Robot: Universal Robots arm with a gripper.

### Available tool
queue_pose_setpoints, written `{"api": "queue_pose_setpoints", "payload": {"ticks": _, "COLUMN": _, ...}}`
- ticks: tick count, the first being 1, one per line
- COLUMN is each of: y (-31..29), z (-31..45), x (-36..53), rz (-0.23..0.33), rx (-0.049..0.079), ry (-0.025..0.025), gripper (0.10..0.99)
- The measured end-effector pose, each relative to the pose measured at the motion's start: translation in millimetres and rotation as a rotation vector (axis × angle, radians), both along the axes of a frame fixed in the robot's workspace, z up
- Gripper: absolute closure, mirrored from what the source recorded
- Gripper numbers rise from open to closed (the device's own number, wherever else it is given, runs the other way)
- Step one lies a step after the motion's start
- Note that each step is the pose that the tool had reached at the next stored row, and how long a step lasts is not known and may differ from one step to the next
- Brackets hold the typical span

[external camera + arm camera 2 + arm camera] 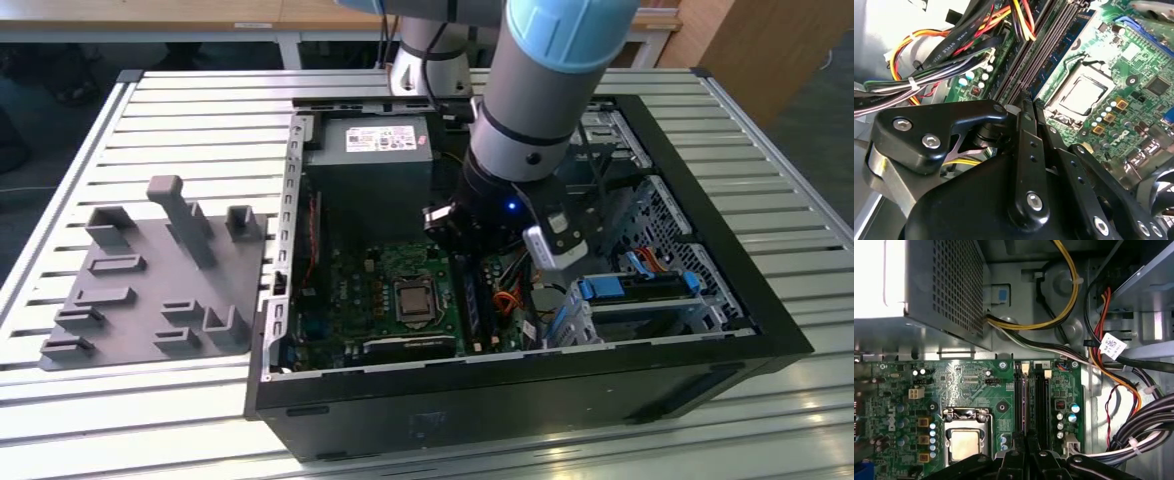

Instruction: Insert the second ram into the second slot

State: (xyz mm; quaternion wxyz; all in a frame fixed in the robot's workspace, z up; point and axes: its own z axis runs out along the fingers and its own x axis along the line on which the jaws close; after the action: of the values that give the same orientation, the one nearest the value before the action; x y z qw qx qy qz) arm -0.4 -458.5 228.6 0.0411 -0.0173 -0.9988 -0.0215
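Inside the open computer case (694, 360), my gripper (470, 262) is lowered over the motherboard (354, 300). In the second wrist view its black fingers (1026, 130) are pressed together, their tips at the memory slots (1029, 55). The second ram (1066, 47), a thin dark-blue stick, runs on edge from those tips along the slot nearest the CPU socket (1081, 95). The gripper (1026, 100) looks shut on it. In the first wrist view the gripper (1030, 442) sits at the end of the two dark slots (1041, 400). How deep the stick sits is hidden.
A grey power supply (374, 140) sits in the case's far left corner. Bundled cables (954, 45) run close beside the slots. Blue drive-bay tabs (634, 285) lie at the exterior view's right. A grey fixture plate (147, 270) rests on the slatted table outside the case.
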Motion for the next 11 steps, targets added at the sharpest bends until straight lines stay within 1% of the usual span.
{"api": "queue_pose_setpoints", "payload": {"ticks": 7, "y": 0.0, "z": -5.8, "x": 1.6, "rz": 0.000, "rx": -0.001, "ry": 0.0000, "gripper": 0.953}}
{"api": "queue_pose_setpoints", "payload": {"ticks": 11, "y": 0.0, "z": -6.7, "x": 2.6, "rz": 0.001, "rx": -0.004, "ry": 0.0003, "gripper": 0.953}}
